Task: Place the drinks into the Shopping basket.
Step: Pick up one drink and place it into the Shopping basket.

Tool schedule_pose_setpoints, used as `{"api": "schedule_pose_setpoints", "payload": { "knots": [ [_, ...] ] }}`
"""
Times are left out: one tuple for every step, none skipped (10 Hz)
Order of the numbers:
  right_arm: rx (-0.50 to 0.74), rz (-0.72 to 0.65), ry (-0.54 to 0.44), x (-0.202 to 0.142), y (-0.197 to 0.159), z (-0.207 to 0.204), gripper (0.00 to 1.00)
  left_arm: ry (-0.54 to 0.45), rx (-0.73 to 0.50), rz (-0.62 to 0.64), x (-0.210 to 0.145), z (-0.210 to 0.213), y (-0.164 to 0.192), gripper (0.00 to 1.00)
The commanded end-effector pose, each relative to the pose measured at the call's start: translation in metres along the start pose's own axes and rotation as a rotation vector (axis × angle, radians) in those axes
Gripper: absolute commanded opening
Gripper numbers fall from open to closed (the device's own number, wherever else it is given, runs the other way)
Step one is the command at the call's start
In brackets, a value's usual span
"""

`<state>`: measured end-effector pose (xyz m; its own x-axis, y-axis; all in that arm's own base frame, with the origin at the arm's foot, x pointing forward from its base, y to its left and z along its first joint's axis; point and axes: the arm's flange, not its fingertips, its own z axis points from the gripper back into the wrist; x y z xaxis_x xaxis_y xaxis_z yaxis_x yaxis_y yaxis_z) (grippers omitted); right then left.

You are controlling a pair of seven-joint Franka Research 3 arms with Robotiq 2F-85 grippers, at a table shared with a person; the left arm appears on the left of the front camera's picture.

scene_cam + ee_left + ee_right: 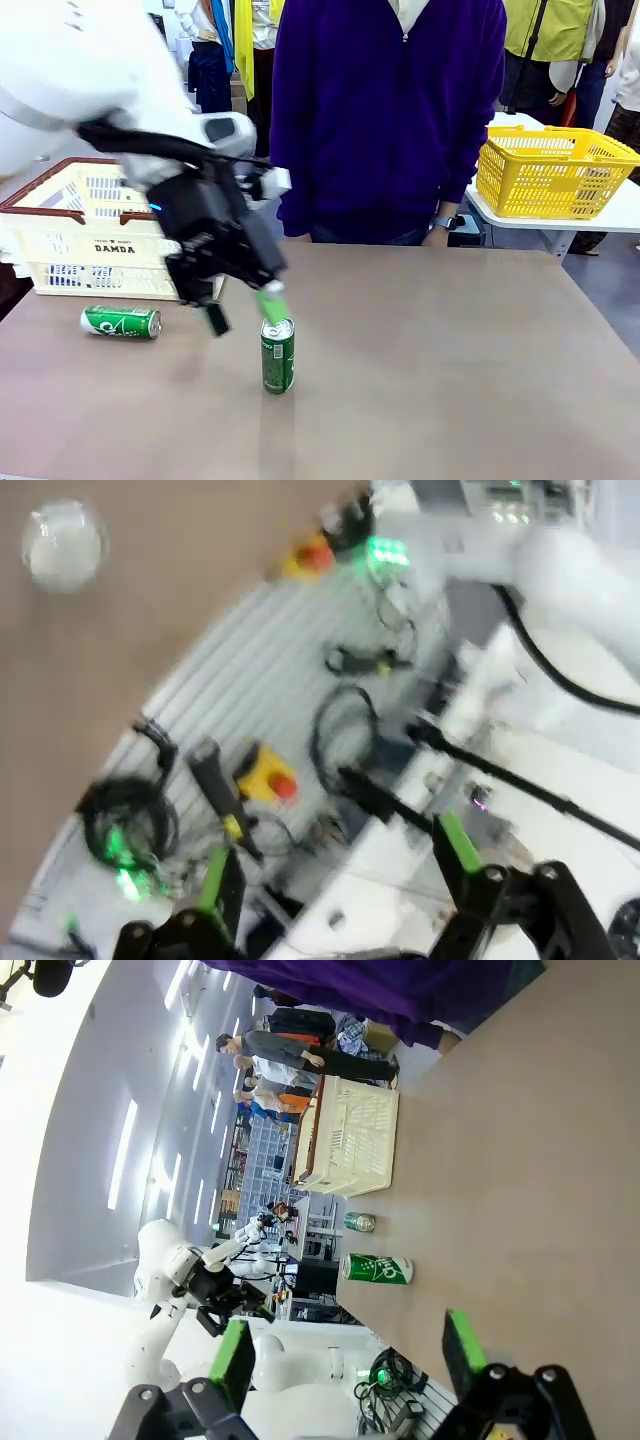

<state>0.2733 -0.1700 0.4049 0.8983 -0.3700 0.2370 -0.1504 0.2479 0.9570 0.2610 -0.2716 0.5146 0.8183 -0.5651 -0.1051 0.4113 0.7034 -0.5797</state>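
Left hand (243, 310) — fingers spread, empty — hangs tilted just above the upright green can (278, 355).

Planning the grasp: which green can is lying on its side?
The green can nearest the Shopping basket; the other can stands upright mid-table.

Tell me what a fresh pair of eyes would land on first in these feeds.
The left claw, open, hangs tilted just over the upright green can at mid-table. A second green can lies on its side in front of the cream Shopping basket at the table's left. A person in a purple top stands at the far edge.
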Motion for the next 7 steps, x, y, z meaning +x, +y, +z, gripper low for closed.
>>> {"api": "schedule_pose_setpoints", "payload": {
  "knots": [
    [0.021,-0.016,-0.016,0.003,0.005,0.000,1.00,-0.261,0.124,0.039,0.023,-0.006,0.015,1.00],
    [0.021,-0.016,-0.016,0.003,0.005,0.000,1.00,-0.238,0.080,0.068,0.017,0.013,0.036,1.00],
    [0.021,-0.016,-0.016,0.003,0.005,0.000,1.00,-0.115,0.061,-0.005,0.018,-0.009,-0.005,1.00],
    [0.021,-0.016,-0.016,0.003,0.005,0.000,1.00,-0.115,0.061,-0.005,0.018,-0.009,-0.005,1.00],
    [0.021,-0.016,-0.016,0.003,0.005,0.000,1.00,-0.115,0.061,-0.005,0.018,-0.009,-0.005,1.00],
    [0.021,-0.016,-0.016,0.003,0.005,0.000,1.00,-0.176,0.073,-0.001,0.024,-0.006,0.006,1.00],
    [0.021,-0.016,-0.016,0.003,0.005,0.000,1.00,-0.225,0.205,0.131,0.039,-0.021,-0.004,1.00]
  ]
}}
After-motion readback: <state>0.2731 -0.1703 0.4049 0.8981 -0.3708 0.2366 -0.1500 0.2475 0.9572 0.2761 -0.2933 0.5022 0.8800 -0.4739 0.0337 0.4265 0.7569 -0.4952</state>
